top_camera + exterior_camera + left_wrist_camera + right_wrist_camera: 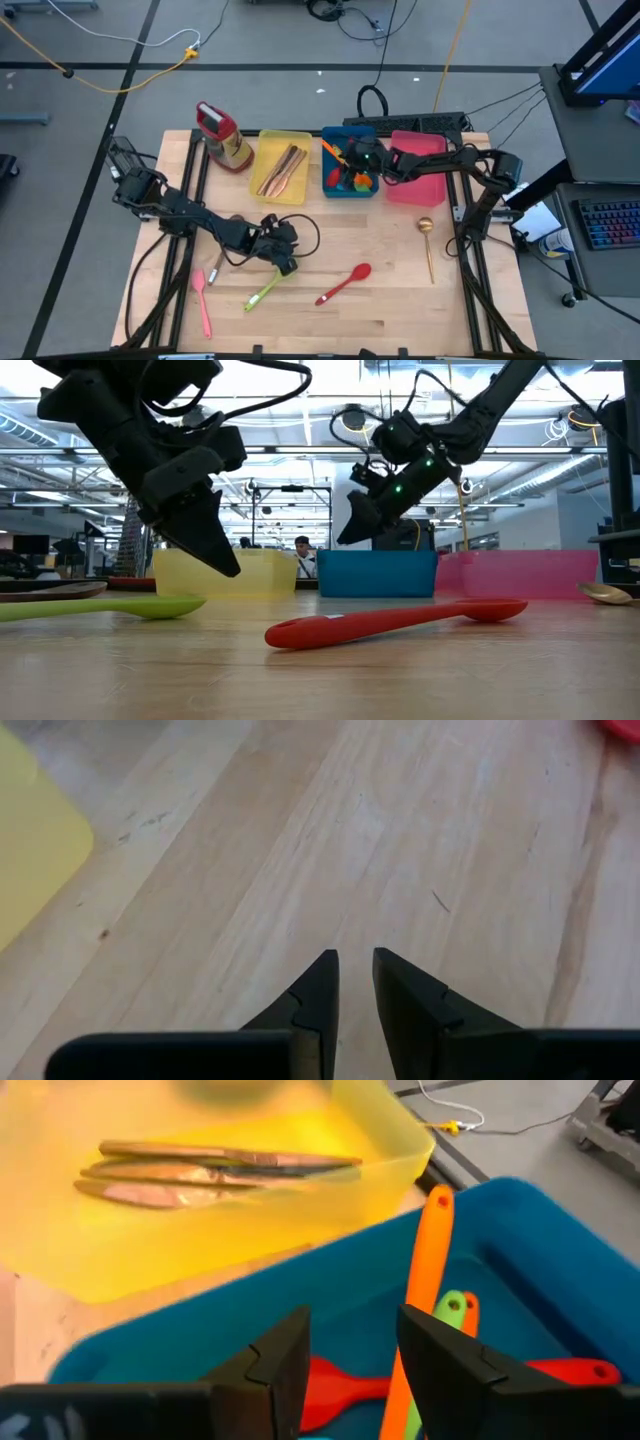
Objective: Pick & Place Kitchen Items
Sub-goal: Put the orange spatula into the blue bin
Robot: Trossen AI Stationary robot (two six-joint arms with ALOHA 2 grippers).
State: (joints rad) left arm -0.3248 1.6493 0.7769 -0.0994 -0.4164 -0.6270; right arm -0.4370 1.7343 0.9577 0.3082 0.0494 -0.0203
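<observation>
Orange utensil [425, 1270] leans on blue tray [540, 1240] rim, just beneath right tool [350, 1350], jaws parted, empty. Risk: withdrawing tool clips handle, flips it out. Left tool [355, 982] narrow, empty, over bare tabletop [400, 840].

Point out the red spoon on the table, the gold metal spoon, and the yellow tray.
red spoon [345, 284]: high view, middle of its handle.
gold metal spoon [425, 226]: high view, its round bowl.
yellow tray [266, 136]: high view, bare rim at its far edge.

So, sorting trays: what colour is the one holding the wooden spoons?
Yellow tray; the right wrist view shows it best.
</observation>
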